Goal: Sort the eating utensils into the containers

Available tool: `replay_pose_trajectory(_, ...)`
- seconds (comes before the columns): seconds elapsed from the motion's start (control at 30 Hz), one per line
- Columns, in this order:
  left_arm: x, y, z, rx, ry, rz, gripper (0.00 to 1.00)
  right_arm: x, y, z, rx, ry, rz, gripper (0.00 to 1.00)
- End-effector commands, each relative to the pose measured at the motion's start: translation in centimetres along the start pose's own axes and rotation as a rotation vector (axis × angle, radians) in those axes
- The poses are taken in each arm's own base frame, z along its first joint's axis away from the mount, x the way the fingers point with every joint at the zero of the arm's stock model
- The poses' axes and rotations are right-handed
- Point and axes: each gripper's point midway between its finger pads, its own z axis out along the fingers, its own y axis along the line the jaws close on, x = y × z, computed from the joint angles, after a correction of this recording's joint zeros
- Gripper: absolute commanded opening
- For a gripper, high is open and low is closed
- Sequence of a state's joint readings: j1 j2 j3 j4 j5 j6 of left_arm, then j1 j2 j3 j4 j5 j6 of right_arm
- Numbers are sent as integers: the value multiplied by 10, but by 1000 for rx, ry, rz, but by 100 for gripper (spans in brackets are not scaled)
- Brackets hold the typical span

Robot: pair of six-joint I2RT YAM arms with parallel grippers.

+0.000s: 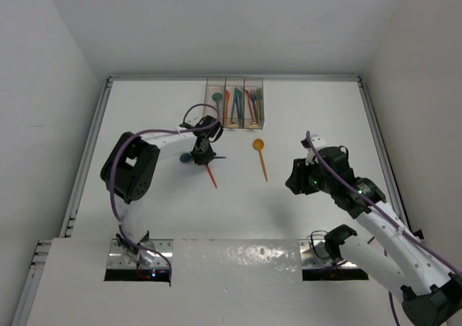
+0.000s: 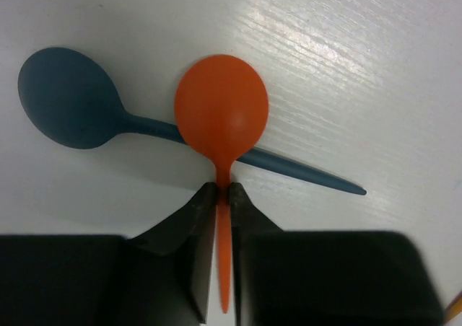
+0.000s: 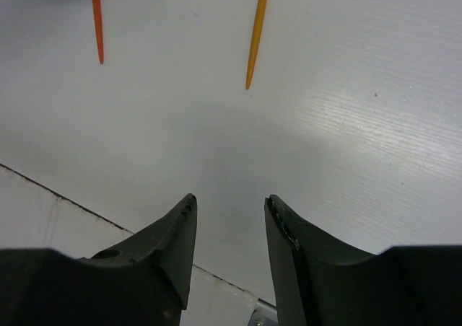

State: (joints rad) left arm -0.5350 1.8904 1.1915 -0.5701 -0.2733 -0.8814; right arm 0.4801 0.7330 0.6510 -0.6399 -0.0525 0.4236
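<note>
A red-orange spoon (image 2: 221, 109) lies on the table with its bowl across the handle of a blue spoon (image 2: 68, 99). My left gripper (image 2: 223, 192) is shut on the red-orange spoon's handle just below the bowl, and the handle runs back between the fingers. From above, my left gripper (image 1: 202, 151) stands over both spoons, with the red-orange handle (image 1: 211, 176) sticking out toward me. A lighter orange spoon (image 1: 260, 156) lies alone to the right. My right gripper (image 3: 229, 207) hovers open and empty near it. The containers (image 1: 234, 102) at the back hold several utensils.
The table has raised rails along its left (image 1: 90, 146) and right (image 1: 379, 146) sides and white walls behind. In the right wrist view, the tips of the red-orange handle (image 3: 96, 23) and the orange handle (image 3: 255, 37) show ahead.
</note>
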Motion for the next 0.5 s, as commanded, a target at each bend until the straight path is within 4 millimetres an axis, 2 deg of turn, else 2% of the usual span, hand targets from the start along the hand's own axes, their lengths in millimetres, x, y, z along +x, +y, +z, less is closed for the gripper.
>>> replay_pose_trajectory(0.0,16,14,17,-48,42,-9,7,-3,0,-2,2,-16,-18,42)
replay_pose_trajectory(0.07,11,11,8,-29,26,0,0,-3,-1,-1,3,-16,-18,42)
replay_pose_trajectory(0.13,1,4,-4,-3,4,16,0,-3,0,0,3,-17,-17,42)
replay_pose_trajectory(0.23,-23,-16,-31,61,-59,62,0,-5,0,1,4,-18,-18,42)
replay_pose_trajectory(0.27,-41,-32,-46,108,-99,69,0,-6,0,1,5,-16,-17,42)
replay_pose_trajectory(0.3,-52,-40,-55,130,-133,112,0,-8,0,1,5,-21,-19,42)
replay_pose_trajectory(0.33,-79,-59,-75,178,-201,117,0,-10,1,1,5,-28,-19,42)
replay_pose_trajectory(0.4,-103,-73,-87,185,-274,179,0,-13,1,1,8,-33,-19,42)
replay_pose_trajectory(0.43,-128,-90,-105,223,-338,182,0,-14,0,1,10,-38,-20,42)
replay_pose_trajectory(0.47,-144,-96,-109,239,-369,190,0,-15,1,0,10,-40,-22,42)
